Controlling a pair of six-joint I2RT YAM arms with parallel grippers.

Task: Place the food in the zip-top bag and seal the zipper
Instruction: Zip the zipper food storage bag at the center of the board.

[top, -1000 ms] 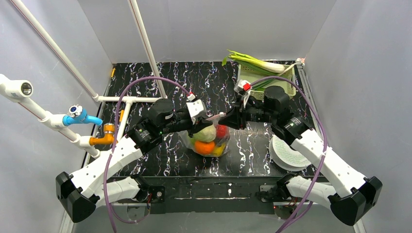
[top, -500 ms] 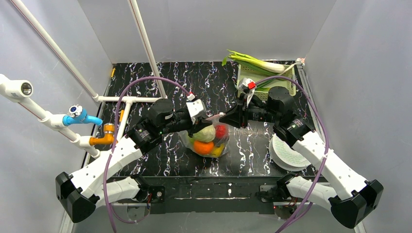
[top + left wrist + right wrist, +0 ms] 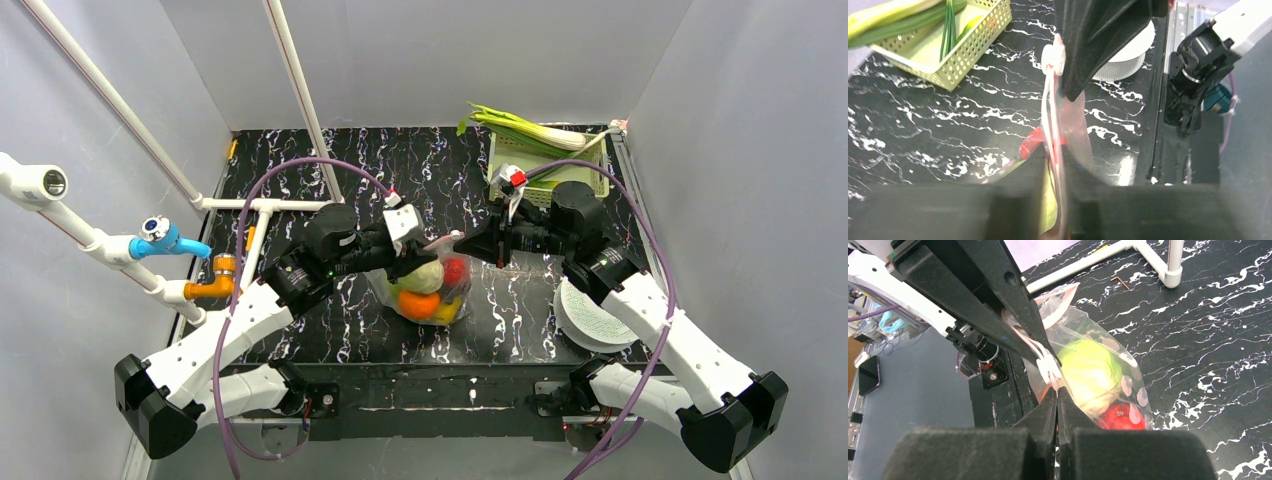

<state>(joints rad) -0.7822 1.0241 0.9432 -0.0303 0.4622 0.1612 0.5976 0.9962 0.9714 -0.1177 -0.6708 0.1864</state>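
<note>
- The bases of both arms stand at the near edge of the black marbled table (image 3: pixel 300 170).
- On the right side, near that edge, a white round dish (image 3: pixel 590 315) lies flat, beside the right arm.
- At the middle of the table the zip-top bag (image 3: pixel 1079 322) hangs upright from its top edge, and its bottom reaches down to the table.
- The food (image 3: pixel 426 275) is inside the bag: a pale green round piece on top, a red piece (image 3: pixel 456 270) just beside it, an orange piece (image 3: pixel 421 303) and a yellow piece (image 3: pixel 449 311) under them.
- The zipper (image 3: pixel 1050 115) runs as a thin pink strip between the two grippers, with a small white slider (image 3: pixel 1053 57) on it.
- The left gripper (image 3: pixel 1055 195) has the strip between its fingers, and they are slightly apart.
- The right gripper (image 3: pixel 1057 402) has its fingers pressed together. The strip goes in between the tips, and the slider sits just beside them.
- On the left, a frame of white pipes (image 3: pixel 250 205) lies on the table, with a blue valve (image 3: pixel 160 238) on a pipe outside the edge.
- At the far right corner stands a pale green mesh basket (image 3: pixel 978 47), and a long leek (image 3: pixel 520 128) lies across it.
</note>
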